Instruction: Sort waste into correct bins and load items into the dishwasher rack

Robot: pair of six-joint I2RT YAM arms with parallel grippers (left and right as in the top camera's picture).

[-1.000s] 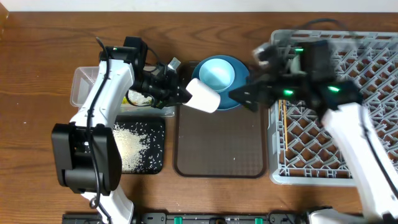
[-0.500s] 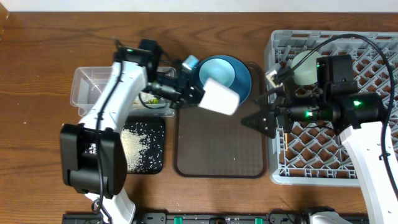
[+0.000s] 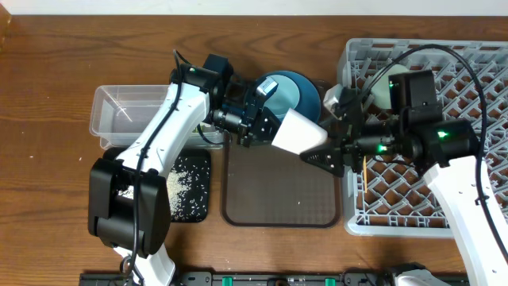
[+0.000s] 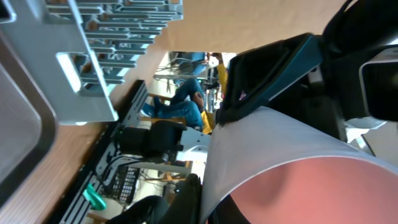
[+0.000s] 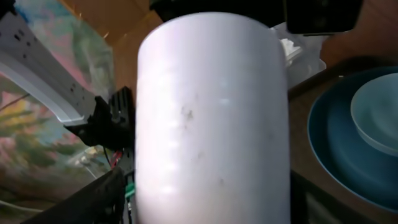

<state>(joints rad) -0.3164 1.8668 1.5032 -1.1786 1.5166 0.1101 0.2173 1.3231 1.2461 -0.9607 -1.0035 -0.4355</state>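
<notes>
Cup (image 3: 295, 132) clamped in my left gripper (image 3: 272, 127) above the brown tray (image 3: 278, 199); my right gripper (image 3: 316, 152) straddles its end, grip unclear.

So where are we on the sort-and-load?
Done: rice sits in the black tray; a pale green dish is in the rack. In hand: left gripper holds a cup out over the brown tray, right gripper straddling its far end, grip unclear. Left: blue plate and the small bowl on it.
</notes>
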